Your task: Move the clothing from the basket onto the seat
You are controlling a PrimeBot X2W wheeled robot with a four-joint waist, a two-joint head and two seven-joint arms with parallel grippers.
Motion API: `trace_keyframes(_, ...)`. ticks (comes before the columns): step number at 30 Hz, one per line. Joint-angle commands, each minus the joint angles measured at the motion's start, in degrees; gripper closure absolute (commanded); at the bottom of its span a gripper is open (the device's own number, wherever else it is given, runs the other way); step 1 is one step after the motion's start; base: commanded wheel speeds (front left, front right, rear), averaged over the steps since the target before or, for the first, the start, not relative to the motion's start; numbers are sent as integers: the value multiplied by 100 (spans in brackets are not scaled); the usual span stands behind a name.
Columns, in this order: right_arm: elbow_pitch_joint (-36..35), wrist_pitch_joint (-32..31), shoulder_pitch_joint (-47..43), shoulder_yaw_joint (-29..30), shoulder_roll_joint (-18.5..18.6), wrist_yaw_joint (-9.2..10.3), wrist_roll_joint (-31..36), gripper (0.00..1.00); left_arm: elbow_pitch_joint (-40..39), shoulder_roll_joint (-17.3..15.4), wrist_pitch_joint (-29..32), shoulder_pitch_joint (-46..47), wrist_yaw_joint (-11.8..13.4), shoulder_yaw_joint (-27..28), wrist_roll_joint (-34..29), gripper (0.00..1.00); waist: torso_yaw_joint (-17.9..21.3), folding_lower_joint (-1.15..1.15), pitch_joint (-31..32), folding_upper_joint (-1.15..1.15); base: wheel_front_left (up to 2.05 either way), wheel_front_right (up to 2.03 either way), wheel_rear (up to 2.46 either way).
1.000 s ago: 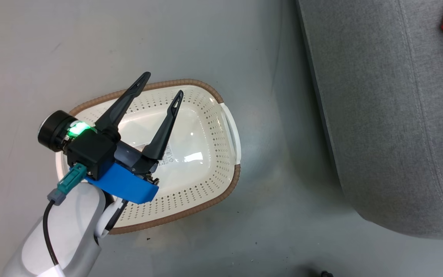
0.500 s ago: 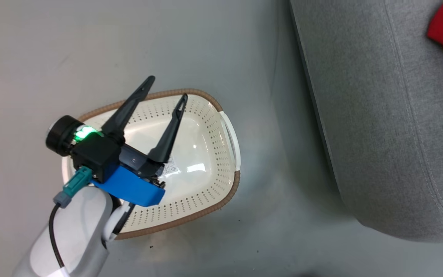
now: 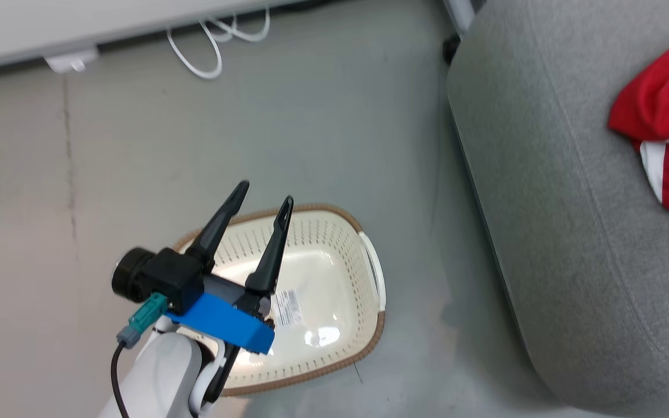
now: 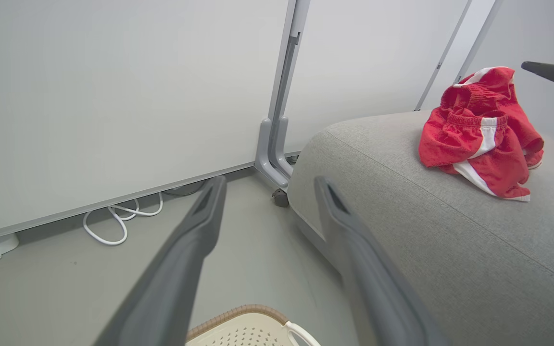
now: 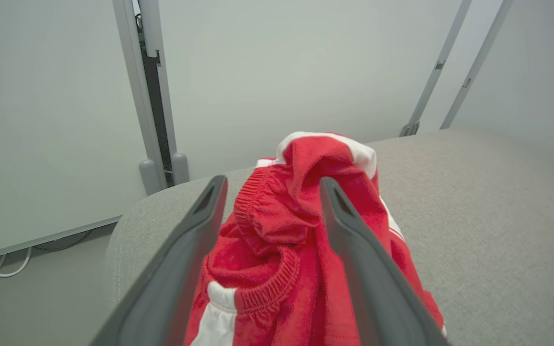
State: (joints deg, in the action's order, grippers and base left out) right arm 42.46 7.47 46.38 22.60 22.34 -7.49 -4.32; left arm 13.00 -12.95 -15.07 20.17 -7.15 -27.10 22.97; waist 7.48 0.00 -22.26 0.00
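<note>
Two jaws apart, left gripper (image 3: pixel 266 193) over basket (image 3: pixel 340 244) rim (clothing (image 3: pixel 659 110) on seat (image 3: pixel 543 203)).

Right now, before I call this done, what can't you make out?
- Clothing, head view: cut off by the right edge, so its full extent on the seat is unseen.
- Basket, head view: near-left corner hidden behind the left gripper and forearm.
- Right wrist view: whether the right gripper touches the clothing; unclear if the pile holds one garment or two.

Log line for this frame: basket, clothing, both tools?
basket: empty, on floor | clothing: red, heaped on grey sofa | left tool: open, over basket | right tool: open, over clothing
</note>
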Motion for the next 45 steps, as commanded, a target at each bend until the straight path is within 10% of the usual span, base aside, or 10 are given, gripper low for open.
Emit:
trace_keyframes(1, -51, -2, -154, -20, -42, -1, -28, 0, 24, 12, -14, -62, -47, 27, 3, 0, -187, 0, 438, 0, 0, 0, 0)
trace_keyframes(27, -3067, -554, -3477, -1197, -1282, -1, -300, 0, 486, 270, -15, -1675, -36, 1213, 134, 0, -1008, 0, 2193, 0, 0, 0, 0)
trace_keyframes(45, -3100, -337, -4496, -1902, -1928, -1, -517, 0, 810, 303, -15, -1939, -37, 1709, 127, 0, -1199, 0, 2394, 0, 0, 0, 0)
